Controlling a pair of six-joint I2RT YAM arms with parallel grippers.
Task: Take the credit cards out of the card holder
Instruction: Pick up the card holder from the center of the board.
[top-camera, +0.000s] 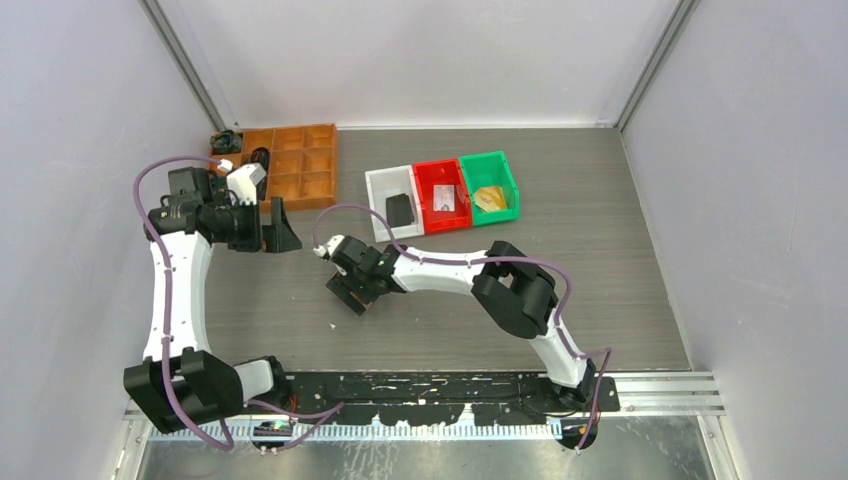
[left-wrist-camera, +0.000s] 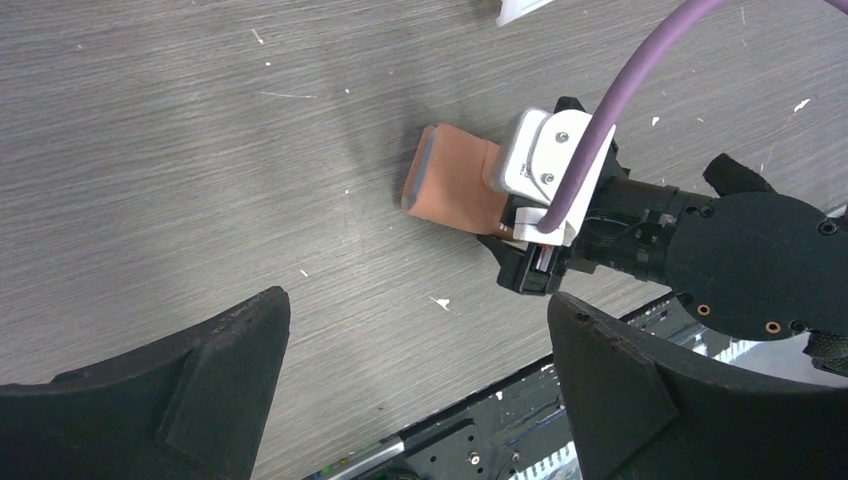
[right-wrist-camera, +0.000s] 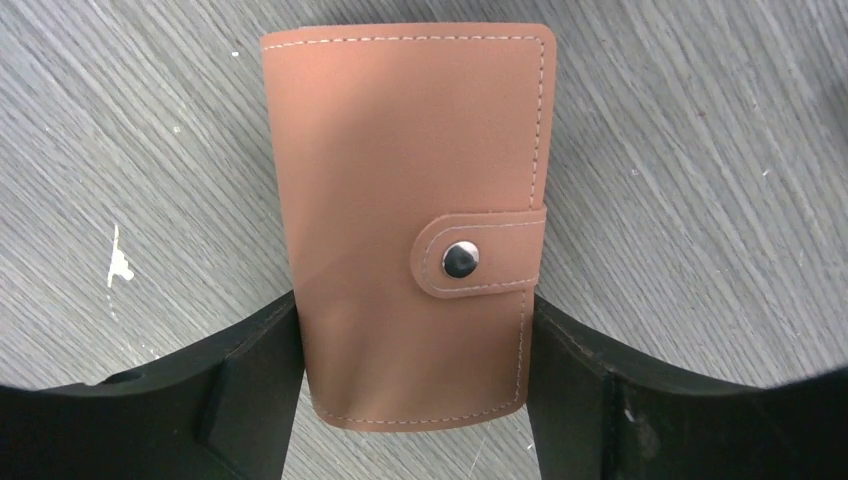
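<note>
- Card holder (right-wrist-camera: 400, 200), a salmon-pink, stitched, leather-look folding wallet: we are viewing it lying flat on the grey wood-grain table (right-wrist-camera: 700, 150). It is folded shut, with its small pink strap (right-wrist-camera: 500, 255) fastened by a round silver snap stud (right-wrist-camera: 460, 260). It is sitting in front of the two arms, well apart from the row of coloured plastic bins (top-camera: 438, 166).
- Right gripper (right-wrist-camera: 412, 305): its black fingers are standing against both long edges of the holder with no gap showing, so we are reading it as clamped on the holder.
- Left gripper (left-wrist-camera: 415, 300): its jaws are standing wide apart, holding nothing, over bare table and apart from the holder.
- Credit cards: none are showing at the holder, so we are assuming they are lying inside the closed fold.
- Hazard, buckling: we are judging the holder soft, so an edgewise squeeze may be bowing it upward or letting it squirt free.
- Hazard, blocked opening: the right finger is sitting just below the strap. A clamp across both leaves may be keeping the fold shut and crowding the other gripper's reach to the stud.
- Hazard, dragging: a pull on the snapped strap may be tugging the whole holder out of a light grip.
- Hazard, spilling: a sudden release of the snap may be scattering the cards.
</note>
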